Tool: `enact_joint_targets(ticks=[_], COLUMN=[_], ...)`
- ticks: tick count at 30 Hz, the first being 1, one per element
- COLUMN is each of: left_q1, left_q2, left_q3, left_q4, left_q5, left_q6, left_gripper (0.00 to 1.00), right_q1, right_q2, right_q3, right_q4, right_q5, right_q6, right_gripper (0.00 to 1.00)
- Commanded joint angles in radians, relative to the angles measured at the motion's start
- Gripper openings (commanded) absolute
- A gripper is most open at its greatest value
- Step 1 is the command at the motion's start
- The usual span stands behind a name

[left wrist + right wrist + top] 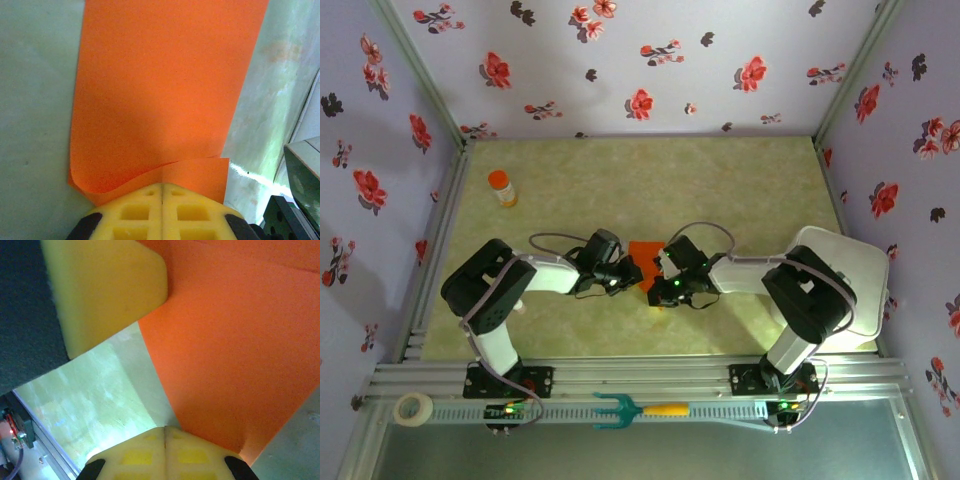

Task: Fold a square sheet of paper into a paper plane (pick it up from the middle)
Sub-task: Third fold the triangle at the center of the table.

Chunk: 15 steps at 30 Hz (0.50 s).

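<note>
The square sheet of paper is orange-red and lies folded as a long strip on the green mat between my two grippers. In the left wrist view the paper stretches away from me. Its near edge curls up with a crease that runs into the seam of my pads. My left gripper is shut on that edge. My right gripper is shut, and the paper slants past it, with its edge meeting the seam and its corner passing under the right pad. The left gripper's yellow finger hangs close above. From above, the left gripper and the right gripper almost touch.
An orange-capped bottle stands at the back left. A white tray lies under the right arm. On the front rail sit a tape roll and a teal fork tool with an orange handle. Flowered walls close three sides.
</note>
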Motion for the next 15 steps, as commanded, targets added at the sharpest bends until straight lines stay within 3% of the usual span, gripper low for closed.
enact_joint_targets(ticks=[1,15], left_q1=[-0.004,0.002], left_q2=[0.036,0.05], left_q3=[-0.003,-0.001], left_q4=[-0.06,-0.059], left_q5=[-0.023,-0.022], left_q6=[0.021,0.011], left_gripper=[0.0,0.0], right_q1=[-0.017,-0.022], right_q2=[-0.005,-0.072], right_q3=[-0.06,-0.162], right_q4=[0.009,0.058], right_q5=[-0.015,-0.018], right_q6=[0.037,0.106], right_gripper=[0.06,0.06])
